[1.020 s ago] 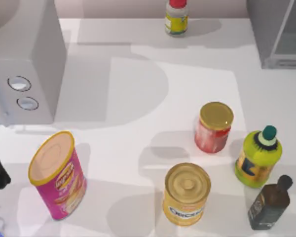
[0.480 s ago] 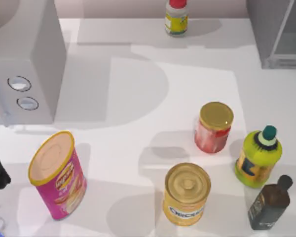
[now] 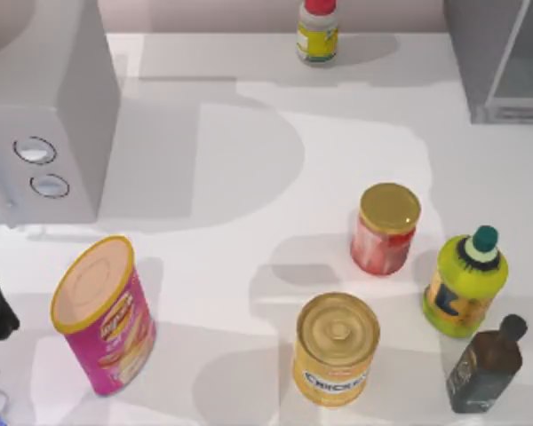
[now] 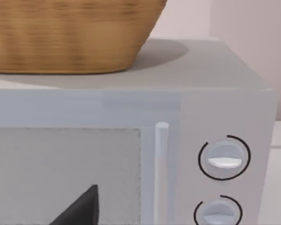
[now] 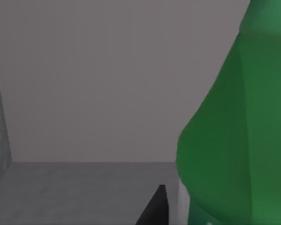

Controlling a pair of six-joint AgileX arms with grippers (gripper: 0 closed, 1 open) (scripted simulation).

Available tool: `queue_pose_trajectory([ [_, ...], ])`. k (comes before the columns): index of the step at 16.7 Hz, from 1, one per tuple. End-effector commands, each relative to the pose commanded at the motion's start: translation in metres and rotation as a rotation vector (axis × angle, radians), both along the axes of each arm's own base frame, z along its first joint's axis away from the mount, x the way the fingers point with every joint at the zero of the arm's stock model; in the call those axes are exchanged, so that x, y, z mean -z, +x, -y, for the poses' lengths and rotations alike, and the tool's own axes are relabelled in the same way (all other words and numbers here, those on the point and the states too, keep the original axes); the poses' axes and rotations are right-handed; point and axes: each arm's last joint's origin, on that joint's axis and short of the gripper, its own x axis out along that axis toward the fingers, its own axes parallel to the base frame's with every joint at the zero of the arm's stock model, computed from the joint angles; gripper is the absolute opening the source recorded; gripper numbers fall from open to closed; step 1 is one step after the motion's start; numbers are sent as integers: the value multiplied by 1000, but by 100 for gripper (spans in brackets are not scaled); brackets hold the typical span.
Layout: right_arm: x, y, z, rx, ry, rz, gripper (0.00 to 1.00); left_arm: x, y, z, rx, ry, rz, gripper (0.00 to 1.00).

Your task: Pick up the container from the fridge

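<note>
Top view: table items unmoved | right end effector state unclear beside container (image 5: 234,136)

Top cam overhead; L wrist close on microwave (image 4: 131,154), shared.

A white box with two dials (image 3: 44,115) stands at nine o'clock on the desk (image 3: 249,133), a basket (image 4: 70,33) on top. A red-capped bottle (image 3: 318,31) stands at twelve. A pink can (image 3: 105,315) leans at seven; a yellow can (image 3: 336,348), red jar (image 3: 385,227), yellow-green bottle (image 3: 465,282) and dark bottle (image 3: 487,366) cluster around five.
</note>
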Motion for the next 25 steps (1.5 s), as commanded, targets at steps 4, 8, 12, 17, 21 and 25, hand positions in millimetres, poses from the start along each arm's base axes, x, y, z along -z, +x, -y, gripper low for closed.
queue_pose_trajectory([
  [4,-28,0,0,0,2,-13,0,0,0,0,0,0,0,100],
  [8,-35,0,0,0,1,-7,0,0,0,0,0,0,0,100],
  [12,-35,-9,1,0,3,-6,0,0,0,0,0,0,0,100],
  [17,-28,-61,1,3,10,-35,0,0,0,0,0,0,0,100],
  [21,-31,-97,-1,0,6,-19,0,0,0,0,0,0,0,100],
  [25,-32,-101,-1,-1,3,-11,0,0,0,0,0,0,0,100],
])
